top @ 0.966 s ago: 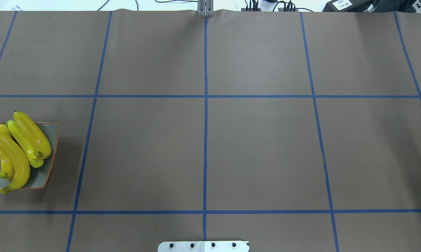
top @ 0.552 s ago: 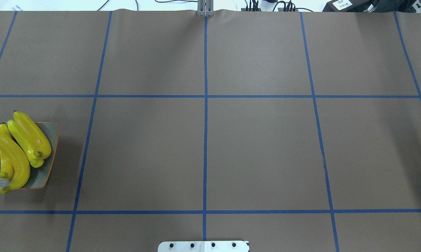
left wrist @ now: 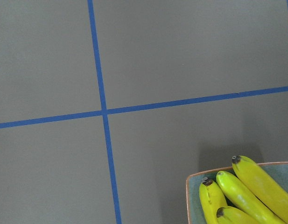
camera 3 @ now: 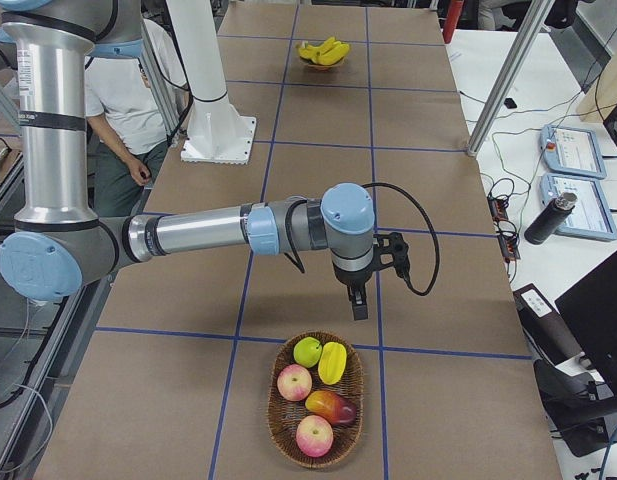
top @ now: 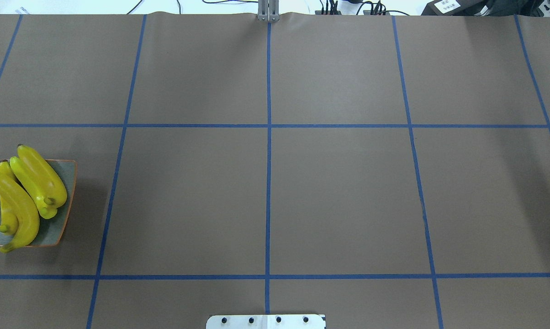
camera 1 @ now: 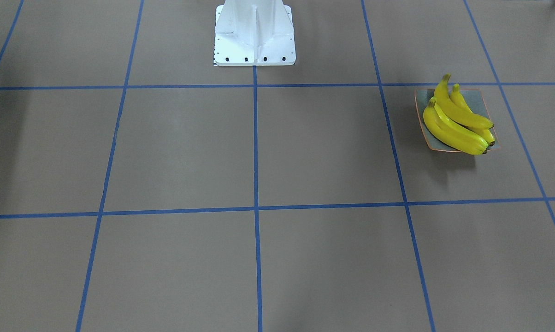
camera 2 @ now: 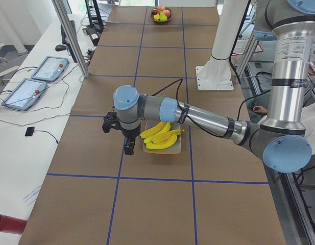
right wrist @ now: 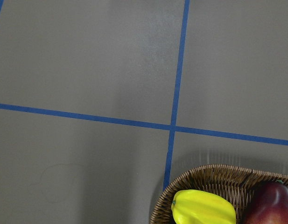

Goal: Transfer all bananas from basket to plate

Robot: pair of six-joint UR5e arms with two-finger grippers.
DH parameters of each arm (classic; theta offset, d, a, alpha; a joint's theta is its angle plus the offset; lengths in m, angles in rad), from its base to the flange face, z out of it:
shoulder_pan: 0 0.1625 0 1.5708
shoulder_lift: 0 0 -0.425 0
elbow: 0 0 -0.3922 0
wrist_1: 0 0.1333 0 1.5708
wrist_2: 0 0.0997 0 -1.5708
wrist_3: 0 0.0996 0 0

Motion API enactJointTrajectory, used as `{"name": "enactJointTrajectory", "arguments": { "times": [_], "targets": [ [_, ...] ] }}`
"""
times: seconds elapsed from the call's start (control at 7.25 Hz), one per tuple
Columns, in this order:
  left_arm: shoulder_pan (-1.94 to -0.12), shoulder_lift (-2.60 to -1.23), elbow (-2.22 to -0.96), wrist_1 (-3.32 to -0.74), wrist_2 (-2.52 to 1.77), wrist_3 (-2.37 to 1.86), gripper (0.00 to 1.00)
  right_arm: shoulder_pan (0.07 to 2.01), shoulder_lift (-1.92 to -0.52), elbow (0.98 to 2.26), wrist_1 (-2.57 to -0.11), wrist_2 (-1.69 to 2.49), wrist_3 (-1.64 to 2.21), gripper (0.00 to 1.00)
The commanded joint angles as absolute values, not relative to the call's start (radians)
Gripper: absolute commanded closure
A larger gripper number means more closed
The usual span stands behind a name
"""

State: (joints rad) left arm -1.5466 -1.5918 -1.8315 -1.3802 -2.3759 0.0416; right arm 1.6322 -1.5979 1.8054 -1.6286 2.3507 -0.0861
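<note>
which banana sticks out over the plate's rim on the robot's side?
The long banana leftmost in the overhead view: its stem pokes past the plate's near rim. The others' stems stop inside.

Silver arm tubes [camera 2: 206,120], light-blue joint caps [camera 2: 125,96], black cable [camera 3: 434,258], black left hand [camera 2: 128,148], white bolted pedestal [camera 1: 254,32].

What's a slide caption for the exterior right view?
Right gripper hangs above the table near a wicker fruit basket; bananas sit on the far plate.
</note>
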Motion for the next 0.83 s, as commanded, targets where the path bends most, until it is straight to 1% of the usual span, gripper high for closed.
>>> {"name": "enactJointTrajectory", "arguments": {
  "times": [0.0,0.69],
  "targets": [
    [-1.549,-1.594,-1.822,-1.382,-2.376,0.037,0.0,1.654,-1.565,1.81,-1.698,2.352,-0.138,0.0],
    [-1.548,-1.594,-1.83,-1.385,-2.391,-0.038,0.0,1.628,-1.562,1.818,-1.701,2.359,-0.098,0.0]
  ]
}}
